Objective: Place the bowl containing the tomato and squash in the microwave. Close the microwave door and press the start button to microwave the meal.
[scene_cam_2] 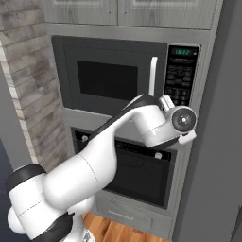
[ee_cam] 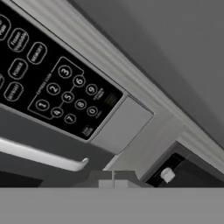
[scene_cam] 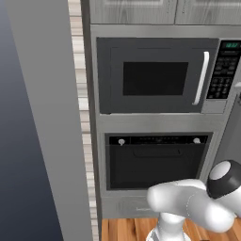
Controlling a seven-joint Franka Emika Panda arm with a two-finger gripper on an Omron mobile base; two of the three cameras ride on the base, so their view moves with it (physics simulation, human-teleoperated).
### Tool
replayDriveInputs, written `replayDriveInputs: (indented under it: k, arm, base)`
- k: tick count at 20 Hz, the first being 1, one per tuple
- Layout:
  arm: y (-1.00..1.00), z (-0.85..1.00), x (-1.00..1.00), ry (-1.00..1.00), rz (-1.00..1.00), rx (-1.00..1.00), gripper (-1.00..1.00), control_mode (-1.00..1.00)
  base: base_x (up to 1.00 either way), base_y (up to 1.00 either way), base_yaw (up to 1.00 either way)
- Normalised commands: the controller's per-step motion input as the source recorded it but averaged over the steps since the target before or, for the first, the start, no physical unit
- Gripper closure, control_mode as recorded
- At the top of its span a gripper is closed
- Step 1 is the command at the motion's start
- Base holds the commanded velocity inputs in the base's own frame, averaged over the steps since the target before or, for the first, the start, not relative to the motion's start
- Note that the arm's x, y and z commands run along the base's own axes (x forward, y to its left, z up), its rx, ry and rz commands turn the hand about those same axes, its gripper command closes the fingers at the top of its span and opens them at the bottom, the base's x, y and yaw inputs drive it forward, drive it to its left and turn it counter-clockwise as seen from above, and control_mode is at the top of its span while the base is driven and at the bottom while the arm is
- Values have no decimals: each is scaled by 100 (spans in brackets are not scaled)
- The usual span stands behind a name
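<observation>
The microwave (scene_cam: 155, 75) is built into the wall unit, and its door (scene_cam: 150, 77) with the black window and white bar handle (scene_cam: 202, 77) is shut. The bowl, tomato and squash are hidden from view. My gripper (ee_cam: 113, 179) is shut with nothing between its fingers. It hovers close to the lower end of the black keypad panel (ee_cam: 52, 83), near the plain grey square (ee_cam: 121, 124) below the number keys. From the right base view my hand (scene_cam_2: 177, 120) sits just under the keypad (scene_cam_2: 182, 75), right of the handle (scene_cam_2: 153, 75).
A black-fronted oven (scene_cam: 155, 160) with two knobs sits under the microwave; one knob (ee_cam: 167, 174) shows beside my fingertips. A grey side wall (scene_cam_2: 217, 142) rises right of the keypad. Cabinets (scene_cam: 136, 10) hang above, and a brick strip (scene_cam: 82, 108) runs at the left.
</observation>
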Motion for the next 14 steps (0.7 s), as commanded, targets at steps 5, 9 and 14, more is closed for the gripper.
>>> replayDriveInputs:
  k: [5,9,14]
  arm:
    - [0,-2,16,0,0,18,100,-100]
    - [0,-3,18,0,0,18,100,-100]
    - [0,-8,6,-2,0,14,100,-100]
  base:
    - [0,0,0]
    - [0,0,0]
    - [0,0,0]
